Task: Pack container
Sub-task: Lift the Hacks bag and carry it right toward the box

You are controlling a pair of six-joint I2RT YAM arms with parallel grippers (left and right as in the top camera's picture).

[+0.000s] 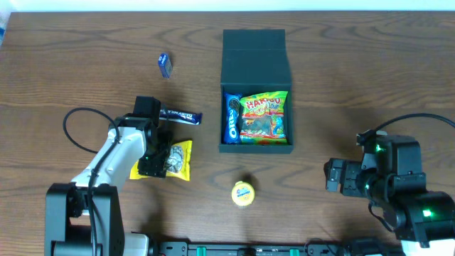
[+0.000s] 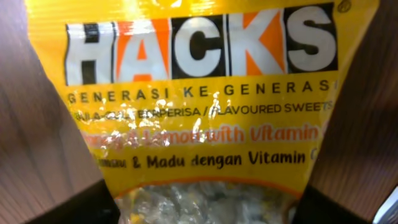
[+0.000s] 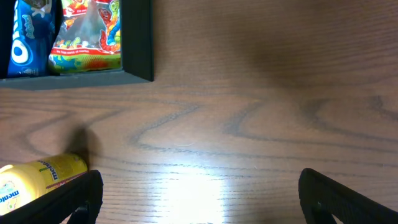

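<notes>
left gripper [image 1: 153, 165] astride yellow Hacks sweets packet [image 1: 180, 158], lower left, grip unclear | right gripper [image 3: 199, 196] jaws wide, lower right | dark teal rigid box [image 1: 256, 57] open

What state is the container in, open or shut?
Open: the container has its lid folded back; an Oreo pack and a Haribo bag show inside.

left arm [image 1: 112, 155]: I see a white link between black joints, with a black cable [image 1: 69, 124] looping off it
right arm [image 1: 398, 171]: I see black housings lit by small green lights
right tool [image 3: 199, 190]: two black fingers
</notes>
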